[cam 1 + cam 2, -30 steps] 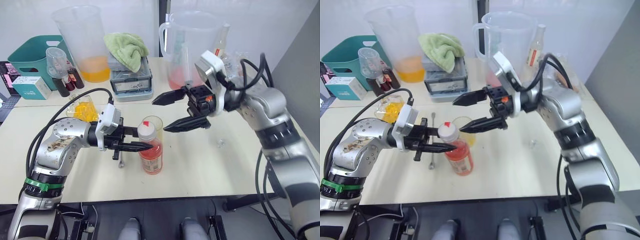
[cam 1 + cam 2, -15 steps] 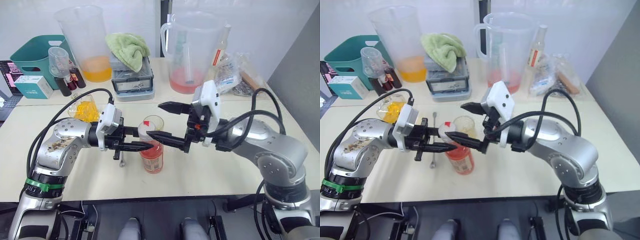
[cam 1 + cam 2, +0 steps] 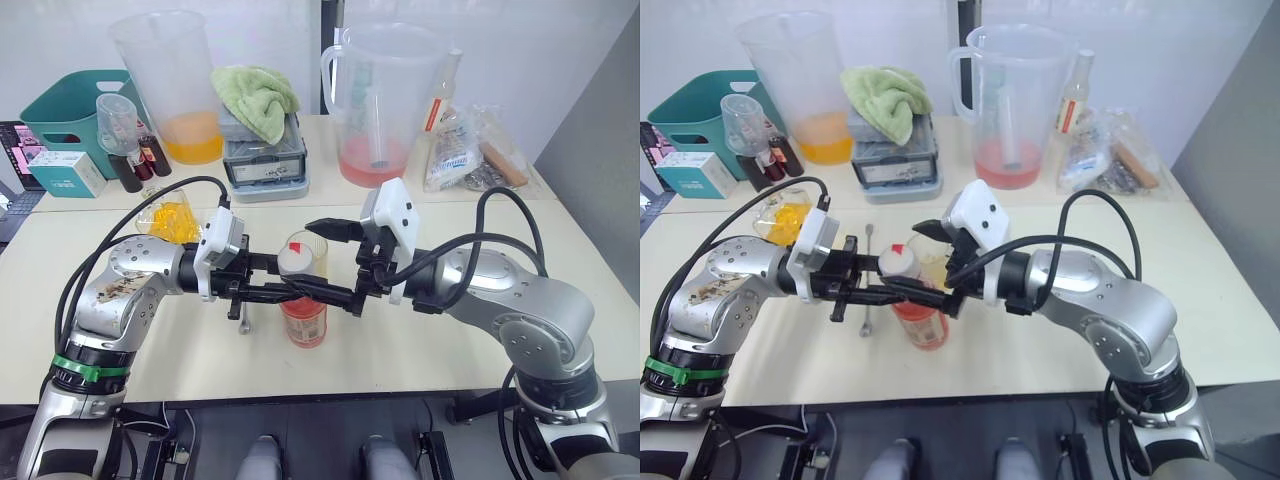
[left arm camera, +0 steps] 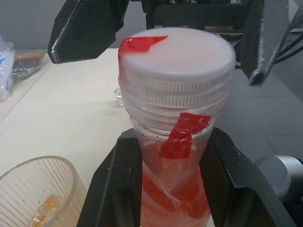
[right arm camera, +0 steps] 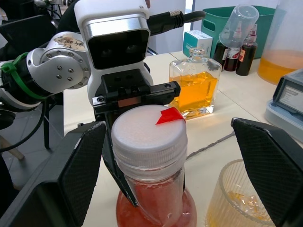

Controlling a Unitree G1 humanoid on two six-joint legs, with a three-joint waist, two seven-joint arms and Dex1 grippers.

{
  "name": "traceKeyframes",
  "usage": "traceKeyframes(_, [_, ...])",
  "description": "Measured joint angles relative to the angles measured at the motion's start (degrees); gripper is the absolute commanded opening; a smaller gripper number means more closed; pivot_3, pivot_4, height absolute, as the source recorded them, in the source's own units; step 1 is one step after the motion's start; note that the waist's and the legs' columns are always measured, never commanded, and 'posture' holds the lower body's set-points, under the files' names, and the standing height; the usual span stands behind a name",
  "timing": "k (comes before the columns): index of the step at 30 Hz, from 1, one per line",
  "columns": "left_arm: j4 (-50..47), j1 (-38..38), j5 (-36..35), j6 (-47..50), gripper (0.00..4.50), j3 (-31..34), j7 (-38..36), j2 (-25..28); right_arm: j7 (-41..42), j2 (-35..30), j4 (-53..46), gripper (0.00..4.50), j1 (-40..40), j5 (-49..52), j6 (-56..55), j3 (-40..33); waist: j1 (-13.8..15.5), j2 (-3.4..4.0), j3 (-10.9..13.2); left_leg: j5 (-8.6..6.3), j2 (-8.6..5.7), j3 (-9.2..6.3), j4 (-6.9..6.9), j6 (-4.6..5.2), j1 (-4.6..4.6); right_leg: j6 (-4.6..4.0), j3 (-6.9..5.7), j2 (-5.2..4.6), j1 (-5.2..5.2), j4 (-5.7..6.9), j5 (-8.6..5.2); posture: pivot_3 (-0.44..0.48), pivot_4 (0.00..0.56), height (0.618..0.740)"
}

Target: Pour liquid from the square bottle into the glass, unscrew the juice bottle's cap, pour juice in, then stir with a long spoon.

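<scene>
Now, left to right across the surface:

Square bottle [image 3: 168,219]: stands at the left, behind the left arm, with amber liquid in it.

Left gripper [image 3: 268,290]: reaches in from the left, its fingers [image 4: 111,187] pressed against either side of the juice bottle's neck, just under the threads. It pins the bottle upright.

Long spoon [image 3: 865,283]: lies flat on the surface beside the left gripper, its length running near to far.

Juice bottle [image 3: 303,318]: stands upright at the near middle of the surface, long axis vertical, pink-red juice filling its lower part.

Cap [image 5: 148,133]: screwed onto the bottle top, a red mark at its edge. It sits directly between the right fingers and level with them, so a straight closing move should meet its sides.

Glass [image 5: 242,200]: just behind the juice bottle, a little amber liquid in the bottom.

Right gripper [image 3: 327,262]: comes in from the right, fingers [image 5: 273,169] spread wide, one on each side of the cap, neither touching it. It holds nothing.

Step in hand: probably the unscrewing; the left arm braces, the right is the one placed to pinch and turn.
</scene>
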Motion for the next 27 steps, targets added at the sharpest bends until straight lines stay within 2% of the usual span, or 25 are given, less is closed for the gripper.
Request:
traceKeyframes(5, [0.28, -0.22, 0.07, 0.09, 1.33, -0.01, 0.0, 0.0, 0.1, 0.85, -0.73, 1.76, 0.0, -0.3, -0.01, 1.1, 0.01, 0.0, 0.0, 0.0, 0.0, 0.0, 0.0, 0.0, 0.0, 0.0, 0.0, 0.0, 0.0, 0.0, 0.0, 0.0, 0.15, 0.74])
traceKeyframes(10, [0.69, -0.5, 0.09, 0.12, 1.33, -0.12, -0.07, 0.0, 0.46, 1.19, -0.52, 1.71, 0.0, -0.98, -0.09, 1.11, -0.01, 0.0, 0.0, 0.0, 0.0, 0.0, 0.0, 0.0, 0.0, 0.0, 0.0, 0.0, 0.0, 0.0, 0.0, 0.0, 0.15, 0.74])
traceKeyframes(13, [0.85, -0.77, 0.21, 0.1, 1.33, -0.4, -0.09, 0.02, 4.67, 0.23, 1.75, 1.71, -0.43, -1.77, -2.3, 1.48, 0.0, 0.0, 0.0, 0.0, 0.0, 0.0, 0.01, 0.0, 0.01, 0.0, 0.0, 0.0, 0.01, 0.0, 0.0, 0.0, 0.15, 0.74])
traceKeyframes(18, [1.24, -1.8, 0.41, -0.23, 1.33, -1.73, -1.08, 0.16, 27.7, -3.72, 17.34, 1.71, -7.63, -5.12, -11.95, 4.98, -0.1, 0.0, 0.0, -0.01, 0.0, 0.01, 0.01, 0.01, 0.09, 0.0, -0.01, 0.0, 0.09, -0.01, 0.0, 0.0, 0.15, 0.74])
traceKeyframes(22, [1.51, -2.24, 0.55, -0.24, 1.33, -1.95, -1.77, 0.55, 50.72, -1.82, 38.51, 1.71, -20.27, -10.57, -21.11, 11.33, -0.59, 0.01, 0.0, -0.02, 0.02, 0.03, -0.01, 0.03, 0.15, 0.01, -0.01, 0.02, 0.09, -0.03, 0.0, 0.0, 0.15, 0.74])
traceKeyframes(24, [1.54, -2.04, 0.5, -0.21, 1.33, -1.82, -1.84, 0.78, 58.08, 0.29, 46.75, 1.71, -24.7, -12.64, -24.74, 13.4, -0.59, 0.01, 0.0, -0.02, 0.02, 0.02, -0.07, 0.02, 0.16, 0.0, -0.02, 0.02, 0.1, -0.06, 0.0, 0.0, 0.15, 0.74])
traceKeyframes(27, [1.37, -1.29, 0.02, 0.09, 1.33, -0.87, -1.88, 1.79, 64.16, 1.55, 58.93, 1.71, -34.55, -11.36, -29.35, 21.79, -1.39, 0.03, 0.01, -0.01, 0.03, 0.01, -0.12, 0.01, 0.21, 0.0, -0.03, 0.02, 0.09, -0.01, 0.0, 0.0, 0.15, 0.74])
